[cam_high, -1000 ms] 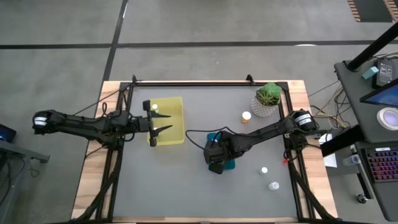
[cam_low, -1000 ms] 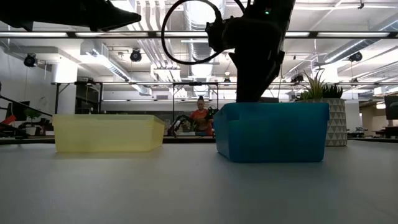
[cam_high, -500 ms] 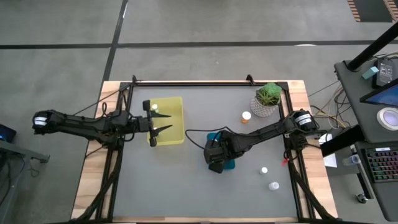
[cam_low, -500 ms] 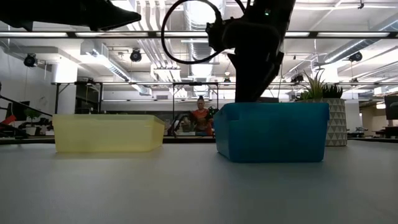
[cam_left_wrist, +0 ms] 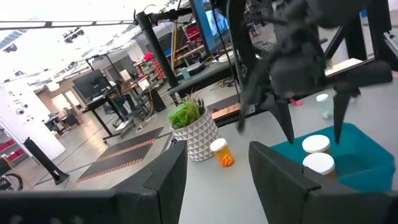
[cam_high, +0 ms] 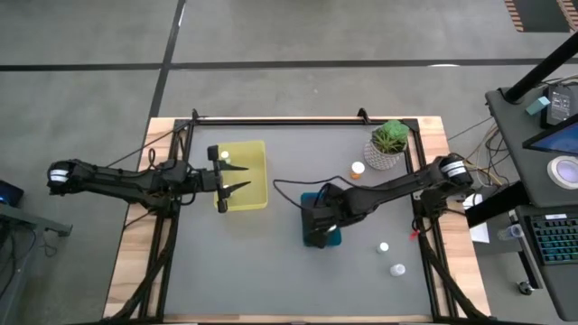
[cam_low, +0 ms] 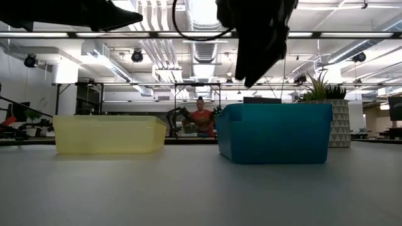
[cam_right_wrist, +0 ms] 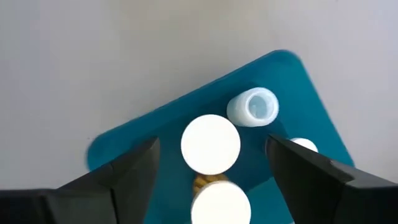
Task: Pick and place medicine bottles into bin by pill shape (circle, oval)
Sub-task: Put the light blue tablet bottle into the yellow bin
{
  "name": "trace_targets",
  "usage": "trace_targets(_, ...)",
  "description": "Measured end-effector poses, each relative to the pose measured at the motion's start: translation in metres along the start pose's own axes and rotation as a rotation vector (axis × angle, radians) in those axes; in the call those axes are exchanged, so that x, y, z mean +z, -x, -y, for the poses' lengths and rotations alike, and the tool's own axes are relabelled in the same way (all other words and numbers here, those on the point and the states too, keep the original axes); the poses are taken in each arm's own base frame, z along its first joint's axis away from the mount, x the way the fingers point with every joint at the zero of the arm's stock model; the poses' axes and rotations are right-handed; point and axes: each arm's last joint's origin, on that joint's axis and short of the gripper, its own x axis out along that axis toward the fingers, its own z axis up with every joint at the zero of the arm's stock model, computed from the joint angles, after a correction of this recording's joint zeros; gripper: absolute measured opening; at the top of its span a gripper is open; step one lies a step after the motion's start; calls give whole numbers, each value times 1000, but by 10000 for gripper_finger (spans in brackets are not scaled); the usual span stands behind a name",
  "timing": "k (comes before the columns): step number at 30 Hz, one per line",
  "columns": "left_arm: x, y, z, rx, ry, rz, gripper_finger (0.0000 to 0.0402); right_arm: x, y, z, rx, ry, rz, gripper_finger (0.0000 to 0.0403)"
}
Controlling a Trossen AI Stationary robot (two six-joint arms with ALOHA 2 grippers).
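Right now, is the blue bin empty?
No, the right wrist view shows several white-capped medicine bottles sitting inside the blue bin.

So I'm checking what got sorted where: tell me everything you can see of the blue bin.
The blue bin is a small teal plastic tub with an open top and smooth, slightly flared walls. It sits flat on the grey table, right of the yellow bin and apart from it. Inside, white-capped medicine bottles stand upright, one orange-bodied, and a clear one lies tilted. The right tool hangs open above the bin without touching it.
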Motion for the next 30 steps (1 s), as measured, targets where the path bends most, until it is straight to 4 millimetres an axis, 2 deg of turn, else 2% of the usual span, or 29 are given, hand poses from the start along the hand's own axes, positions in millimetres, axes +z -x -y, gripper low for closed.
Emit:
trace_targets(11, 0, 0, 0, 0, 1, 1, 157, -3, 57, 14, 172, -260, 8, 270)
trace_targets(19, 0, 0, 0, 1, 1, 1, 157, -18, 70, 8, 273, -457, -186, 260)
trace_targets(23, 0, 0, 0, 0, 1, 1, 157, -35, 71, 1, 233, -519, -333, 256)
trace_targets(30, 0, 0, 0, 0, 1, 0, 157, -67, 81, -3, 24, -593, -491, 265)
